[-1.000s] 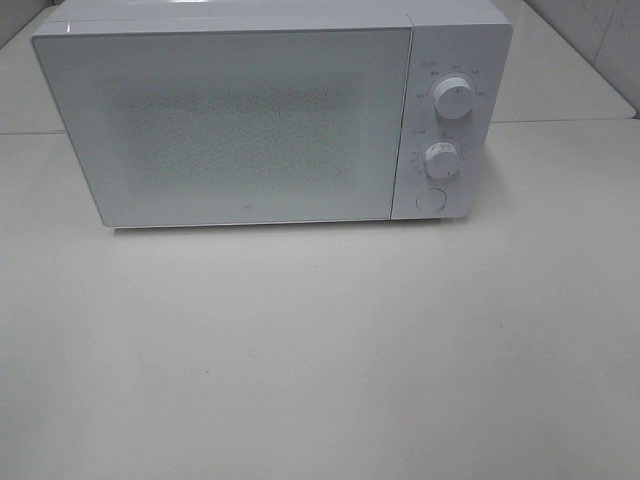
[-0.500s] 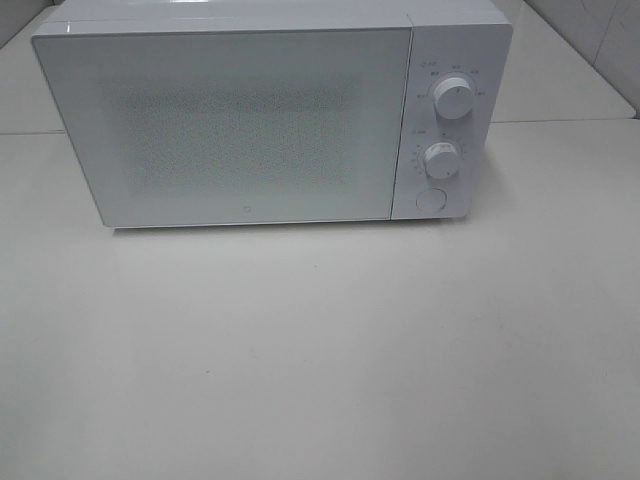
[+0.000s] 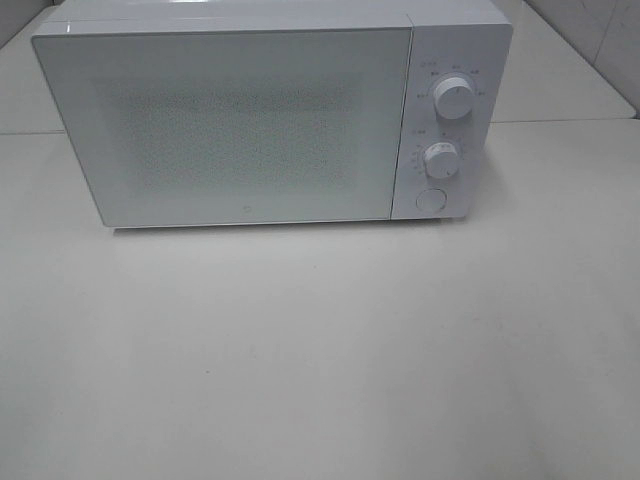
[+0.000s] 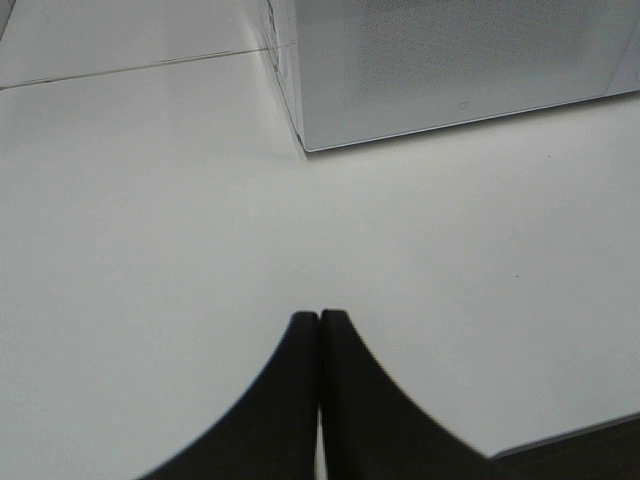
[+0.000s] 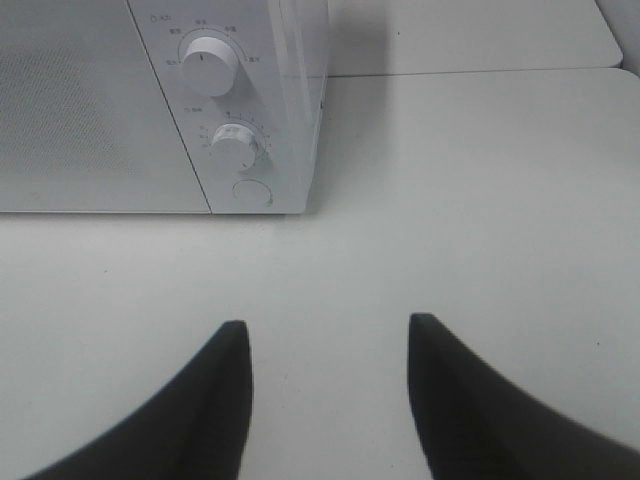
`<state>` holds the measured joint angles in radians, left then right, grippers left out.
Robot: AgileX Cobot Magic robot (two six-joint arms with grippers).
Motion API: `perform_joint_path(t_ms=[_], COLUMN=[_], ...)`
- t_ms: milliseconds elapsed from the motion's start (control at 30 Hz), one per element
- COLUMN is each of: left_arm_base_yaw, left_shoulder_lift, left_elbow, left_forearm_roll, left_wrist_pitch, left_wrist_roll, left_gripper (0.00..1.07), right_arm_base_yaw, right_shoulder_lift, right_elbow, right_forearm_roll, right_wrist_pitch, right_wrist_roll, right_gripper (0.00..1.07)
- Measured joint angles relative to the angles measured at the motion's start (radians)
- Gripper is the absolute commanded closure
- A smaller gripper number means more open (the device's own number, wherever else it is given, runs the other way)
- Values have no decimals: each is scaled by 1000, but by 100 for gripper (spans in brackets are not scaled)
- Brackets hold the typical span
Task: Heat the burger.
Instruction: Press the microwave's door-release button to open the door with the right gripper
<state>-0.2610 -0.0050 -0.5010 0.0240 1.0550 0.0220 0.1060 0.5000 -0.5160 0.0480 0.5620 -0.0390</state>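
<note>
The burger is not visible in any view. A white microwave [image 3: 270, 115] stands at the back of the table with its door [image 3: 230, 125] closed. It also shows in the left wrist view [image 4: 450, 60] and the right wrist view [image 5: 160, 100]. Its panel has an upper knob [image 3: 454, 99], a lower knob [image 3: 440, 158] and a round button [image 3: 431, 200]. My left gripper [image 4: 319, 318] is shut and empty above the bare table, in front of the microwave's left corner. My right gripper [image 5: 328, 335] is open and empty in front of the control panel. Neither gripper shows in the high view.
The white table [image 3: 320, 350] spreads in front of the microwave. A seam between table tops [image 3: 560, 121] runs behind the microwave. A tiled wall [image 3: 600, 30] stands at the back right. The table's near edge [image 4: 570, 432] shows in the left wrist view.
</note>
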Motion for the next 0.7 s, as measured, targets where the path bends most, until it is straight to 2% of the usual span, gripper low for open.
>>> perform_joint_path(t_ms=[33, 67, 100, 167, 200, 233, 267, 333, 367, 400, 700], left_arm_base_yaw=[0, 0, 0, 0, 0, 0, 0, 0, 0, 0, 0], left_shoulder_lift=[0, 0, 0, 0, 0, 0, 0, 0, 0, 0, 0], left_elbow=[0, 0, 0, 0, 0, 0, 0, 0, 0, 0, 0], left_forearm_roll=[0, 0, 0, 0, 0, 0, 0, 0, 0, 0, 0], left_wrist_pitch=[0, 0, 0, 0, 0, 0, 0, 0, 0, 0, 0], left_wrist_roll=[0, 0, 0, 0, 0, 0, 0, 0, 0, 0, 0], left_gripper=[106, 106, 106, 106, 106, 106, 106, 106, 106, 106, 106], right_arm_base_yaw=[0, 0, 0, 0, 0, 0, 0, 0, 0, 0, 0], right_shoulder_lift=[0, 49, 49, 116, 116, 157, 157, 228, 228, 270, 490], right_elbow=[0, 0, 0, 0, 0, 0, 0, 0, 0, 0, 0], right_forearm_roll=[0, 0, 0, 0, 0, 0, 0, 0, 0, 0, 0], right_wrist_pitch=[0, -43, -43, -112, -112, -162, -162, -233, -233, -279, -509], right_wrist_roll=[0, 0, 0, 0, 0, 0, 0, 0, 0, 0, -2], right_gripper=[69, 75, 75, 86, 86, 92, 92, 102, 102, 107, 107])
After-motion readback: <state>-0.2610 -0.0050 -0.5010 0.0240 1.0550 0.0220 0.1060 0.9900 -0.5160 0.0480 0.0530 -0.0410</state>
